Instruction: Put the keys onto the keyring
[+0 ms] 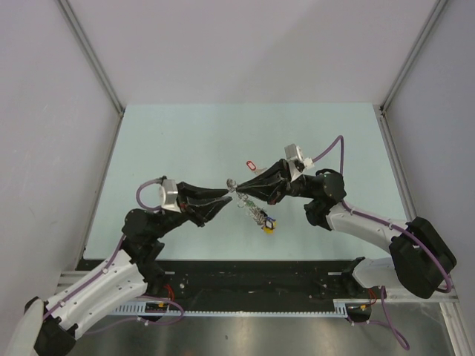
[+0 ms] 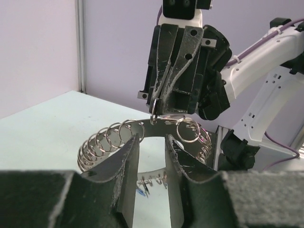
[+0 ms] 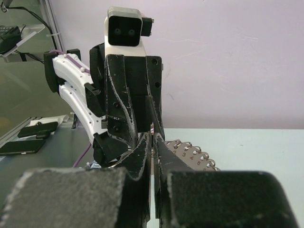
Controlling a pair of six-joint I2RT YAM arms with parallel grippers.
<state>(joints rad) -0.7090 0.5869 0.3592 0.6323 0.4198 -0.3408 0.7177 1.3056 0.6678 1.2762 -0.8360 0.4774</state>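
Mid-task, by the look of it, with the ring presented and tagged keys already threaded. Over the middle of the tabletop (image 1: 185, 133), one keyring (image 1: 256, 213) held up off the surface, hanging slantwise toward the near edge, fringed with small wire loops too many and too crowded to count, with a yellow tag and a dark tag at its low end. Right gripper (image 2: 159, 108) pinched tight on the keyring's upper edge. Left gripper (image 2: 151, 142) facing it from the opposite side, jaws partly apart with a clear gap, fingertips just beside the band and apparently gripping nothing. One key with a red tag (image 1: 250, 164) lying loose on the tabletop, just toward the far edge from the two grippers, touched by neither. Likely next: steady the ring with the right, close the left on it, then open the right. Tally: two grippers, one keyring, one loose key.
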